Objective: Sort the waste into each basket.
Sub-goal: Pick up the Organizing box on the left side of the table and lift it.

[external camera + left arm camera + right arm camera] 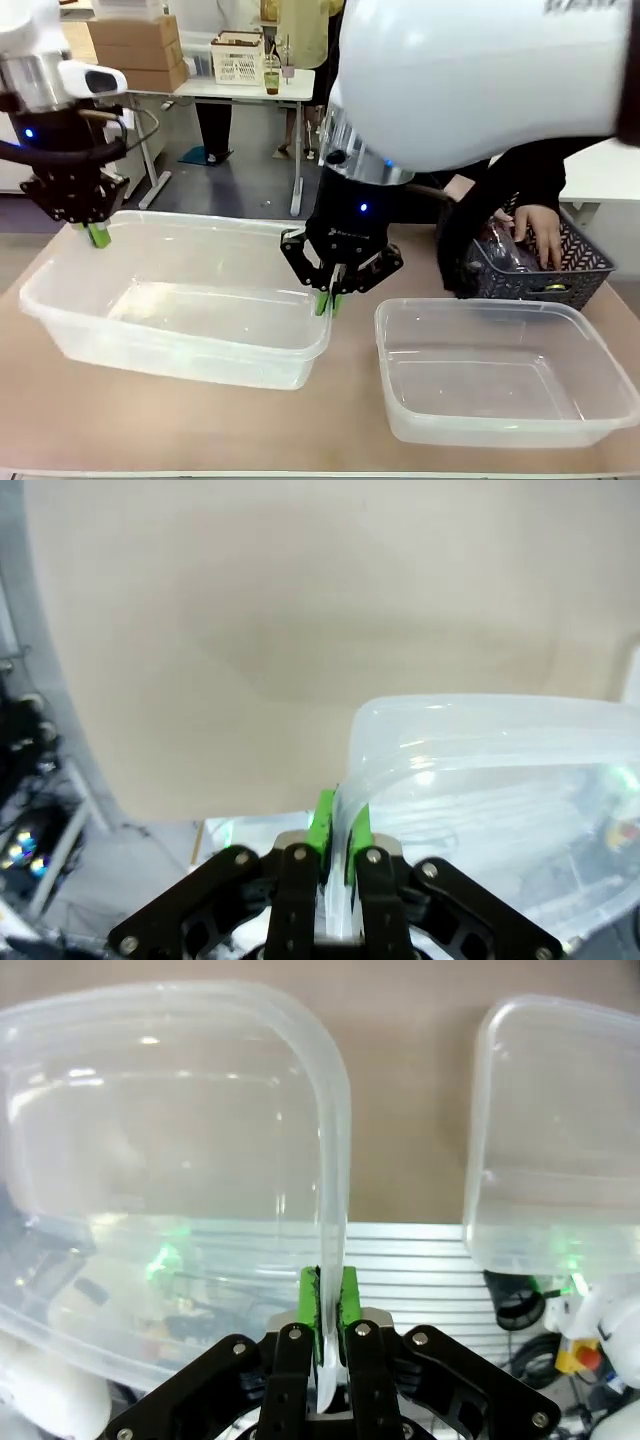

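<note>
I have both arms holding the big left tub. My left gripper pinches its far left rim, and my right gripper pinches its right rim, I think so the tub lifts level. The right tub sits empty on the tabletop. The waste lies in the dark basket, where a person's hand reaches.

gripper: green pads clamped on tub wall
tub: clear, rounded corner, contents unclear, probably empty
tabletop: beige, bare
</note>
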